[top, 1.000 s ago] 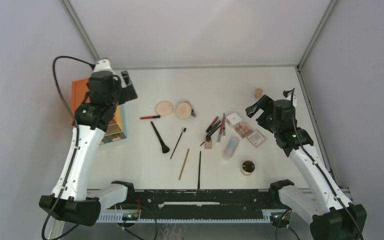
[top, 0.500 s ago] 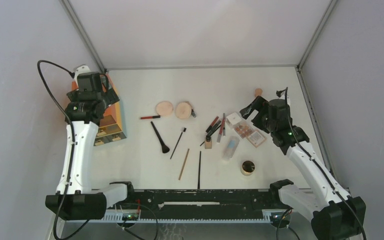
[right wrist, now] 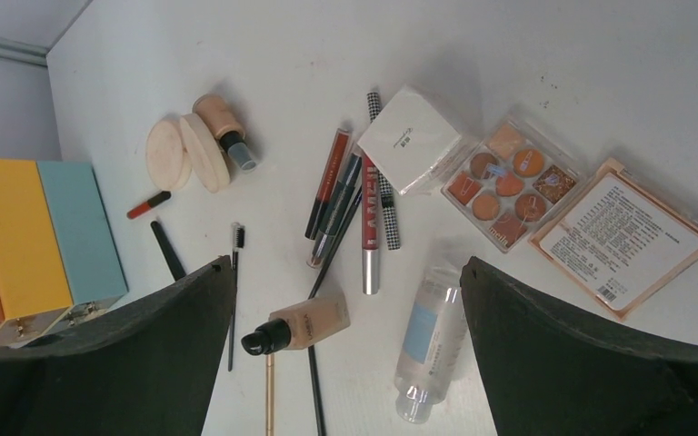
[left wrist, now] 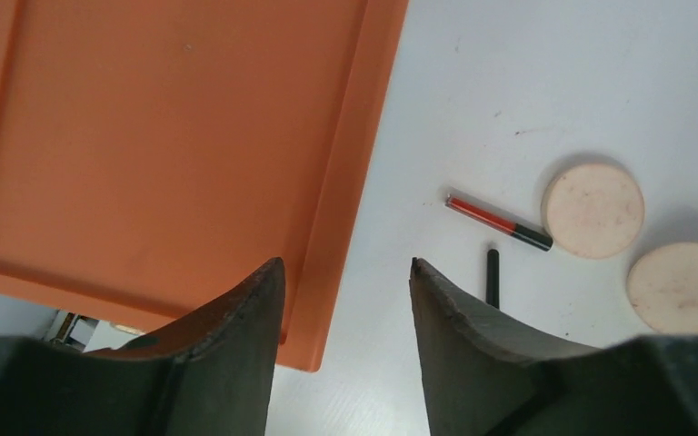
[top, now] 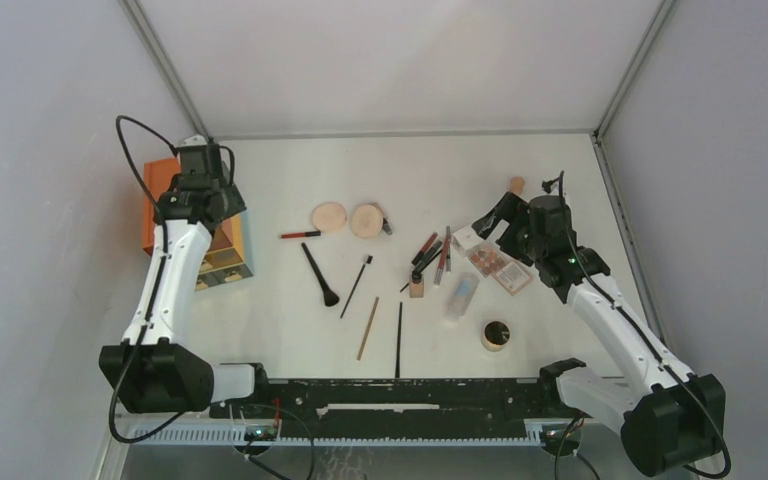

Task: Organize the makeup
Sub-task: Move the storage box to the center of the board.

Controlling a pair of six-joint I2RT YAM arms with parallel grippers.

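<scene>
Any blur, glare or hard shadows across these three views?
Top external: even, soft light on the white table, no glare. Left wrist: flat orange box top sharp, and the left gripper's dark fingers block the lower frame. Right wrist: square reddish-pan palette crisp, faint shadows only.

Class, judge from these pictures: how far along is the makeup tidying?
Done: nothing visible; the compacts, brushes, palette and bottle lie scattered on the table. In hand: nothing; both jaws are open and empty, left over the orange box, right above the palette. Left: every piece to sort.
</scene>
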